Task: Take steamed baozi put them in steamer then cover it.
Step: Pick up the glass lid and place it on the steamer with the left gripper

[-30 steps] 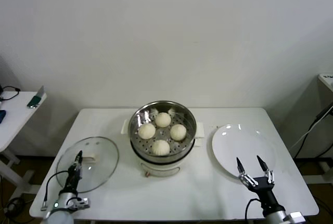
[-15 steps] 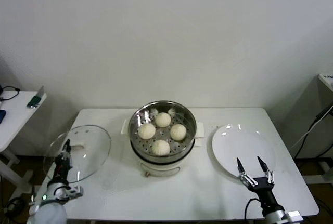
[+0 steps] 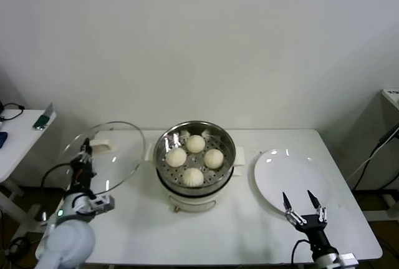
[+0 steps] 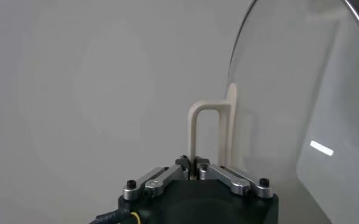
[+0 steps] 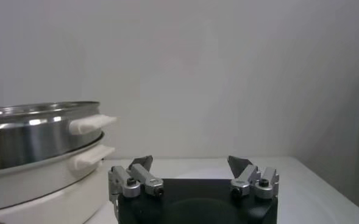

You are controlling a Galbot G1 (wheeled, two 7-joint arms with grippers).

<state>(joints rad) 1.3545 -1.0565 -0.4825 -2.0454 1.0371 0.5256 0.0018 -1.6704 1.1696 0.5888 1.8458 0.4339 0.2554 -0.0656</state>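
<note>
We held the cover [image 3: 107, 155] in the left gripper [image 3: 83, 158], jaws clamped together on its cream handle [image 4: 211, 131]; the cover was off the table [image 3: 249, 225], roughly level, above the table's left end. The steamer [image 3: 196, 164] stood at the table's middle, to the right of the cover and apart from it; all four baozi [image 3: 194, 158] lay on its perforated tray, so we judged that only the covering step remained.

The controlling relation: the steamer lay to the right of the left gripper, across open table; the left arm was the nearer arm and already carried the part. The handle's long axis ran out from the jaws in the left wrist view, with the glass disc to one side of it; we judged that the disc had to be kept flat, rim down, and centred over the steel rim before lowering.

The right gripper [image 3: 305, 209] was parked by the near edge of the white plate [image 3: 290, 176], fingers spread apart and holding nothing; it was farther from the cover.
</note>
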